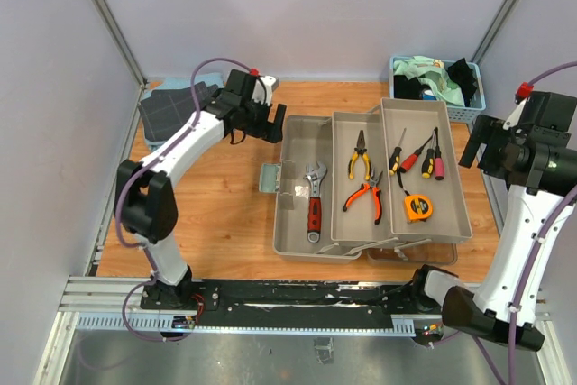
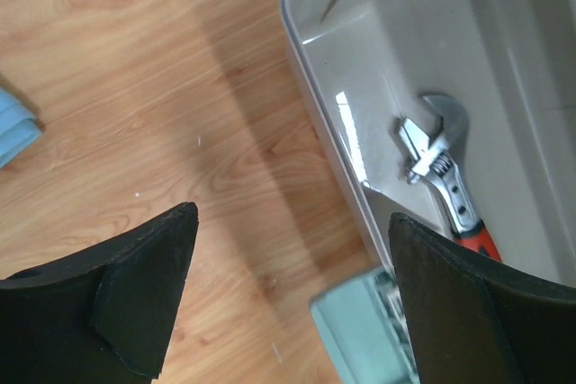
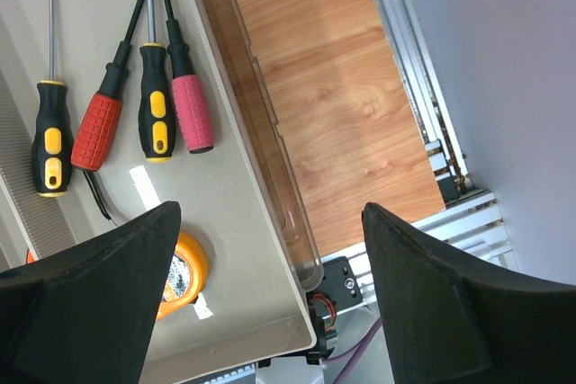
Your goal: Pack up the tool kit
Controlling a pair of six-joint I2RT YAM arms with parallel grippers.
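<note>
Grey-beige toolbox (image 1: pixel 297 146) sitting open before me, trays fanning out, red-handled wrench (image 1: pixel 314 202) lying in the left bin, two pliers (image 1: pixel 361 158) resting mid-tray, four screwdrivers (image 1: pixel 428 164) and orange tape measure (image 1: pixel 416 207) lying in the right tray

— Walls?
— Plain pale lilac-grey panels (image 1: pixel 315 6) on three sides, closing the space in like a booth. Joined at the back corners by slanted metal posts (image 1: pixel 108 20).
— Furniture?
— Just a table with a wooden top (image 1: pixel 216 223), warm orange-brown, clear grain, matte finish. Edged along the right by a ribbed aluminium track (image 3: pixel 430 123), set tight against the wall.
— And nearer the camera?
— A slotted aluminium rail (image 1: pixel 99 299) across the front edge, topped with a black strip. Below that, a dull grey metal sheet (image 1: pixel 270 358), slightly scuffed.
— Light?
— Soft, even, from overhead. Short blurred shadows on the wood, no hard glare on the panels.
</note>
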